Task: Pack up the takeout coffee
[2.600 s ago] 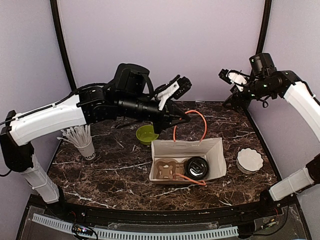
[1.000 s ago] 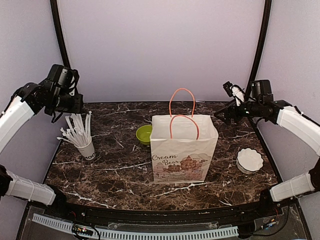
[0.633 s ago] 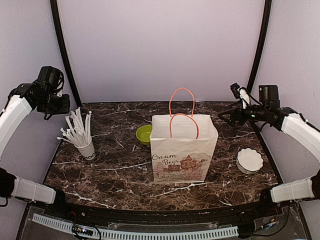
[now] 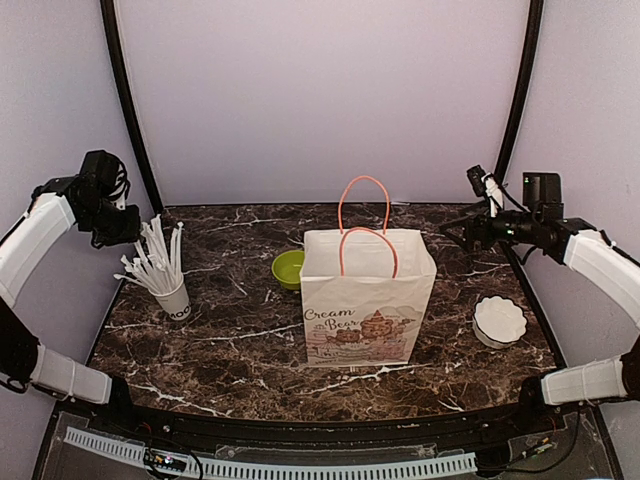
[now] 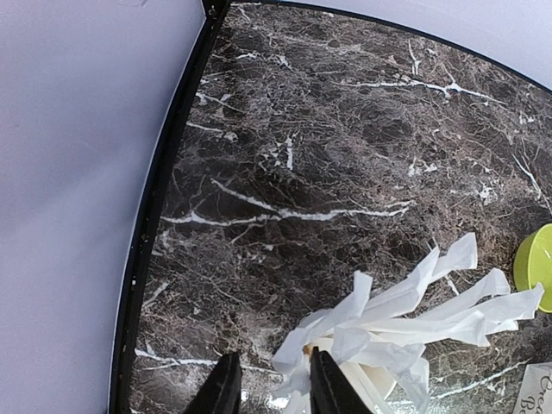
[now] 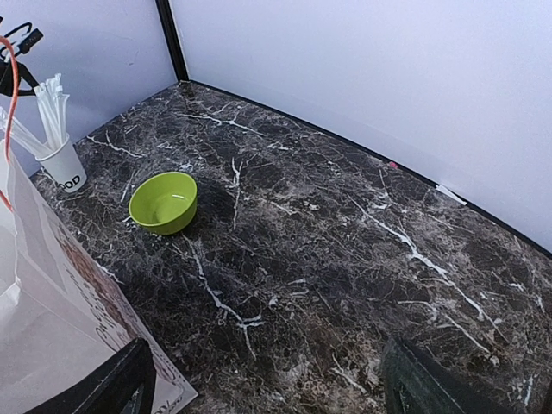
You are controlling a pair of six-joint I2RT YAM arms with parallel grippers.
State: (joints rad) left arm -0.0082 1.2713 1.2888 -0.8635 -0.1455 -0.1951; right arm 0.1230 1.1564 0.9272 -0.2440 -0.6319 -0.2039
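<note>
The takeout coffee is hidden; no black cup or lid shows in any view. A white paper bag with orange handles and a printed front stands upright mid-table; its edge also shows in the right wrist view. My left gripper hangs raised at the far left over the straw cup, jaws slightly apart and empty. My right gripper hovers at the back right, away from the bag, jaws wide open and empty.
A white printed cup of wrapped straws stands at the left, its straws right under the left fingers. A lime-green bowl sits behind the bag's left side. A white scalloped dish sits at the right.
The bag, earlier lying open on its side with the black-lidded cup inside, now stands upright. The left arm has pulled back to the far left; the right gripper has come down slightly.
</note>
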